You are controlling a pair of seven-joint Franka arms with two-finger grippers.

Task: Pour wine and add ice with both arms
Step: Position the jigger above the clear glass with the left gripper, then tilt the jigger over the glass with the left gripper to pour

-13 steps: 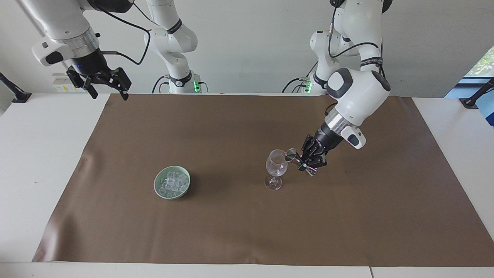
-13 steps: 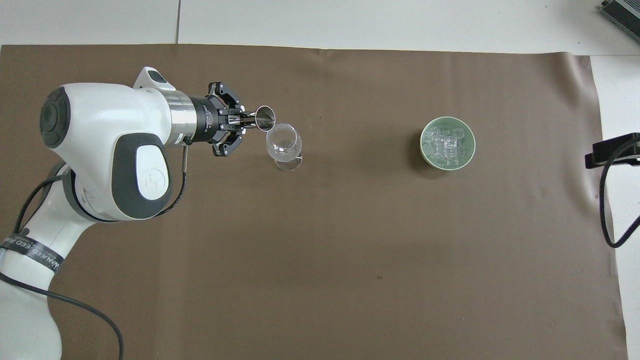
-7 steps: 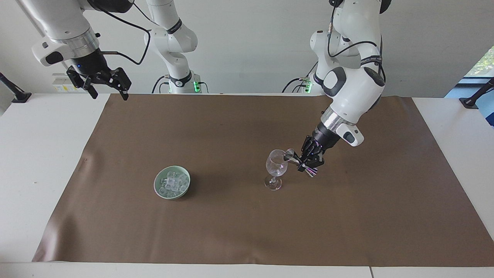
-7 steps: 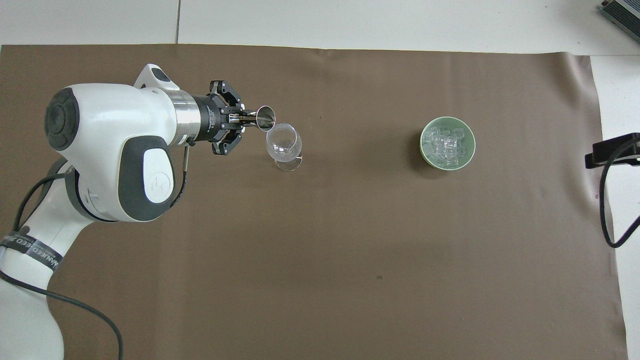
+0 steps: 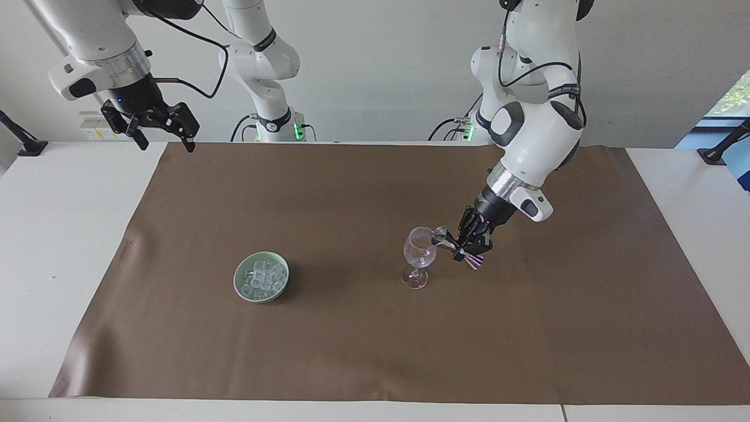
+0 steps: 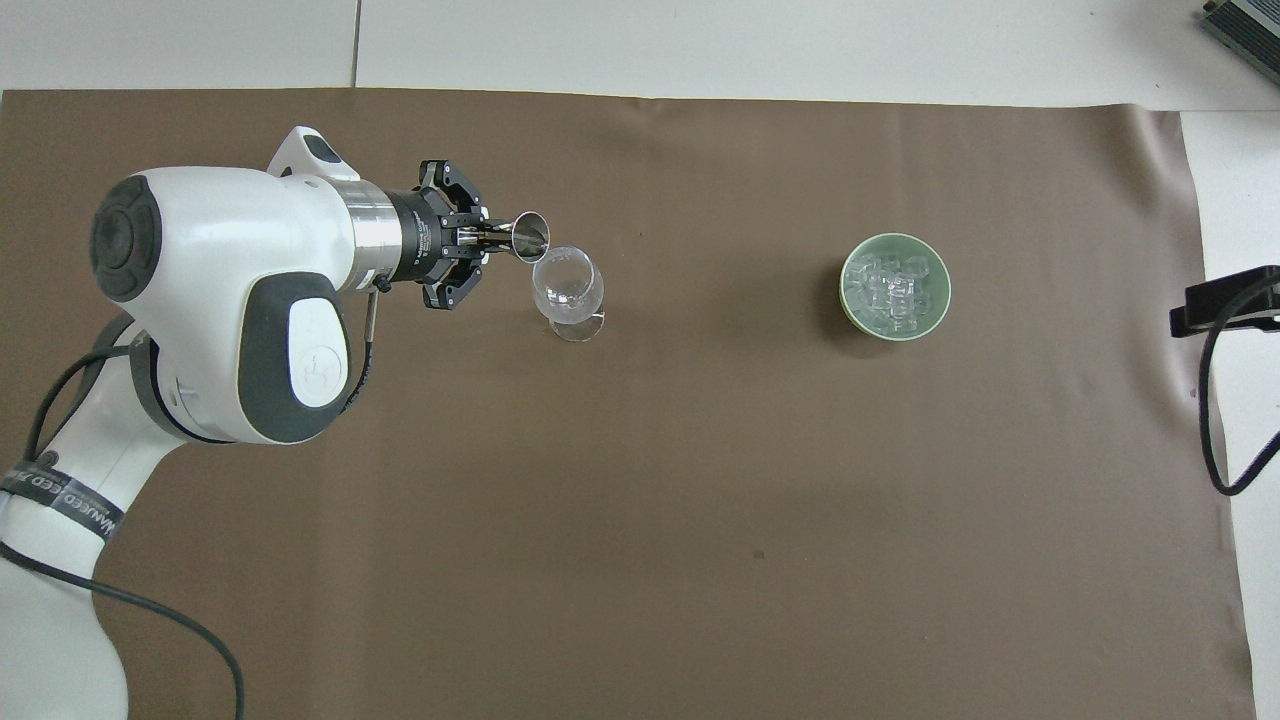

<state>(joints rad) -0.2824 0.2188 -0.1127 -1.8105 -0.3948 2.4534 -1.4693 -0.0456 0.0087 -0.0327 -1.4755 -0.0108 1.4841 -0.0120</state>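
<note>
A big brown mat (image 5: 375, 328) covers most of the white worktop (image 5: 53, 246), with a plain pale wall (image 5: 381, 70) past the two white arms. There is one wine glass (image 5: 418, 255) standing on the mat, one green bowl (image 5: 261, 277) toward the right arm's end with the ice (image 5: 262, 278) piled in it, and one small shiny metal cup (image 6: 528, 236). The left end effector (image 5: 456, 245) is clamped on the metal cup, tipped at the glass rim, while the right end effector (image 5: 163, 133) waits up high with fingers apart over the mat's corner, and lots of bare mat lies all around.
</note>
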